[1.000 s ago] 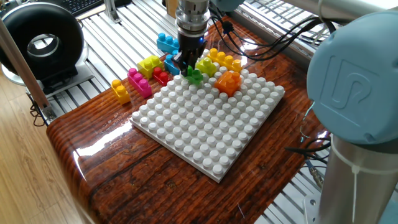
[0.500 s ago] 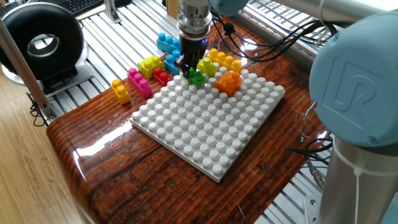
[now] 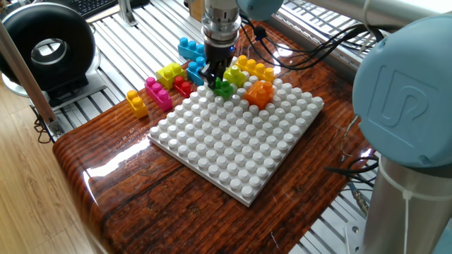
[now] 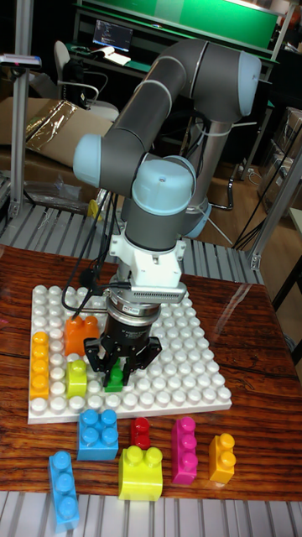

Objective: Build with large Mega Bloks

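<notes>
My gripper [image 3: 217, 80] hangs over the back edge of the white baseplate [image 3: 233, 144], shut on a small green brick [image 3: 224, 88] that rests one row in from the plate's edge. In the tall fixed view the gripper [image 4: 116, 367] straddles the green brick [image 4: 115, 379], one finger on each side. On the plate also sit a lime brick [image 4: 77, 377], an orange brick [image 4: 80, 333] and a long yellow-orange brick [image 4: 39, 362]. Loose beside the plate lie two blue bricks [image 4: 98, 433] [image 4: 63, 487], a red one [image 4: 140, 431], a yellow one [image 4: 141, 471], a magenta one [image 4: 184, 450] and an orange-yellow one [image 4: 221, 457].
The baseplate lies on a glossy wooden table top [image 3: 127, 190] with metal slats around it. A black round device [image 3: 46, 49] stands at the far left. Cables [image 3: 311, 49] trail behind the plate, and the arm's large base [image 3: 406, 127] fills the right side.
The gripper has shifted slightly to the right along the plate's back edge, and the green brick has moved with it.
</notes>
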`<action>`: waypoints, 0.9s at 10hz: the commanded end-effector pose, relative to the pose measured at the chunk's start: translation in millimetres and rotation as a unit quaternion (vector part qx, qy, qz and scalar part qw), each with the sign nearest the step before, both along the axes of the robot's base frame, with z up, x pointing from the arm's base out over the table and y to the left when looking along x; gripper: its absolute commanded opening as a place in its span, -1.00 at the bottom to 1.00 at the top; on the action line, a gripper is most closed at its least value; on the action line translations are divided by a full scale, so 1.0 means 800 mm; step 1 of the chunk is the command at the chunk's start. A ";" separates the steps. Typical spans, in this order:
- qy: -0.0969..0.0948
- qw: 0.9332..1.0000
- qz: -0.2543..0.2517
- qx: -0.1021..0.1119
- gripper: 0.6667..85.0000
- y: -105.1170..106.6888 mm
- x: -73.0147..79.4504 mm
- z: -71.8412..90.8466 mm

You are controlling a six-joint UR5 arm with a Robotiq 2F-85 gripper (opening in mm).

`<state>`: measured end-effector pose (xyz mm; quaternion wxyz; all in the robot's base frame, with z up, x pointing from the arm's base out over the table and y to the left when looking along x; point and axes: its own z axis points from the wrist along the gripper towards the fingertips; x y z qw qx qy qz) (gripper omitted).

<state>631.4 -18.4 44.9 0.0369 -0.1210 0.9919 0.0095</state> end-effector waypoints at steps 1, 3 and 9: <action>-0.010 1.000 0.003 0.008 -0.99 -0.004 0.004 -0.003; -0.015 1.000 0.000 0.009 -0.99 -0.002 0.007 -0.006; 0.005 1.000 -0.004 0.010 -0.79 0.000 -0.009 -0.011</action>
